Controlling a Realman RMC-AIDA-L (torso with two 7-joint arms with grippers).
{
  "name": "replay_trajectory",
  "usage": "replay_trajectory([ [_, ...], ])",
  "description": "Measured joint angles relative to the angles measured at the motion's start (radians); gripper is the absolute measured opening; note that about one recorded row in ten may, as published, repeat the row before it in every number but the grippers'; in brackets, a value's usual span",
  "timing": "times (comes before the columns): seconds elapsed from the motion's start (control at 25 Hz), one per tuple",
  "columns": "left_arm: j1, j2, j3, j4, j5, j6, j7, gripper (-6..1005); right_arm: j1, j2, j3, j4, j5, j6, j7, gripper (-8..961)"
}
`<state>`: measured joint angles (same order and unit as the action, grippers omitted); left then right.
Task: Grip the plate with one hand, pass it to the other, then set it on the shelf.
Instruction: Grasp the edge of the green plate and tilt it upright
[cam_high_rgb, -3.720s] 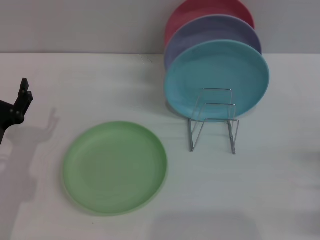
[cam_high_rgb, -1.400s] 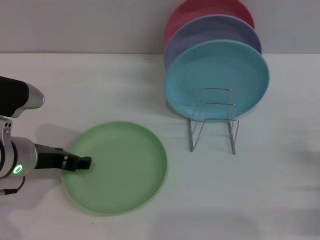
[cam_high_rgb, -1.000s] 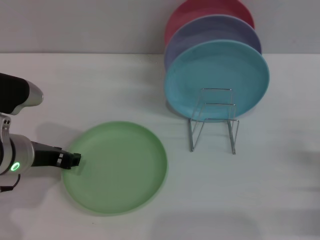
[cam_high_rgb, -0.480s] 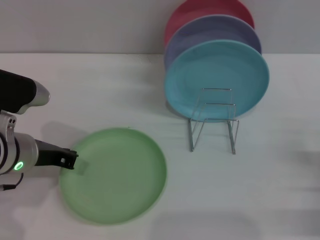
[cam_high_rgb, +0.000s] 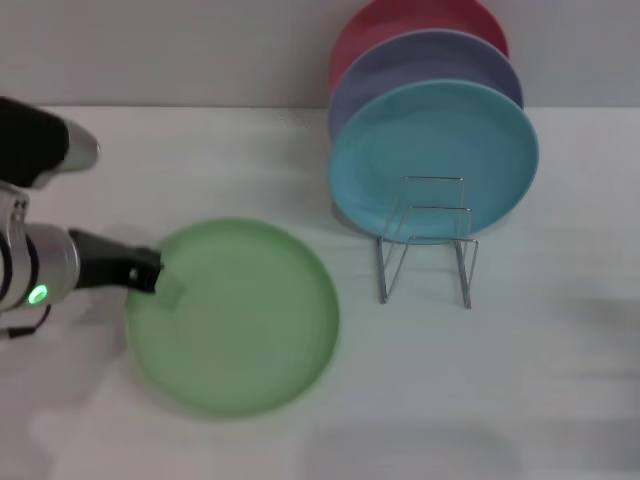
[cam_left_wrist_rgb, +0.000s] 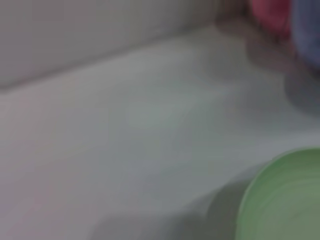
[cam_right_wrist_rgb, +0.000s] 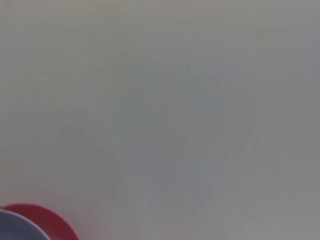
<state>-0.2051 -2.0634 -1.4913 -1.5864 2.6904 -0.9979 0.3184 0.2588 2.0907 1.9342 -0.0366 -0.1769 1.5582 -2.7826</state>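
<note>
From nine o'clock the left gripper (cam_high_rgb: 150, 272) reaches in, clamped on the rim of the green plate (cam_high_rgb: 235, 315), which sits at about eight o'clock over the white table (cam_high_rgb: 540, 380). At two o'clock the shelf (cam_high_rgb: 425, 240) stands with its front loops bare; turquoise (cam_high_rgb: 432, 150), lavender (cam_high_rgb: 425, 65) and red (cam_high_rgb: 400, 20) plates stand behind them.

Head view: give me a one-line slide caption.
Left gripper grips the light-green plate at its rim, while turquoise, lavender and red plates stand in the wire shelf.
</note>
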Motion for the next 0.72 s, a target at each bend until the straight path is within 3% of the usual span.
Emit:
replay_trajectory([
  [0.32, 0.015, 0.002, -0.014, -0.085, 0.0, 0.059, 0.019, 32, -0.006, 0.0, 0.0, 0.063, -0.063, 0.183, 0.058, 824],
  [0.4, 0.034, 0.003, -0.019, -0.114, 0.0, 0.115, 0.024, 34, -0.016, 0.0, 0.0, 0.197, -0.138, 0.201, 0.158, 824],
  [0.56, 0.048, 0.002, -0.019, -0.138, 0.0, 0.149, 0.031, 37, 0.0, -0.002, -0.01, 0.318, -0.211, 0.197, 0.222, 824],
  [0.6, 0.055, 0.001, -0.016, -0.145, -0.001, 0.176, 0.034, 37, 0.018, -0.005, -0.05, 0.414, -0.235, 0.162, 0.265, 824],
  [0.64, 0.055, 0.001, -0.016, -0.145, -0.001, 0.176, 0.034, 38, 0.018, -0.005, -0.05, 0.414, -0.235, 0.162, 0.265, 824],
  [0.72, 0.062, 0.001, -0.013, -0.148, -0.001, 0.204, 0.034, 40, 0.032, -0.013, -0.097, 0.537, -0.257, 0.056, 0.35, 824],
])
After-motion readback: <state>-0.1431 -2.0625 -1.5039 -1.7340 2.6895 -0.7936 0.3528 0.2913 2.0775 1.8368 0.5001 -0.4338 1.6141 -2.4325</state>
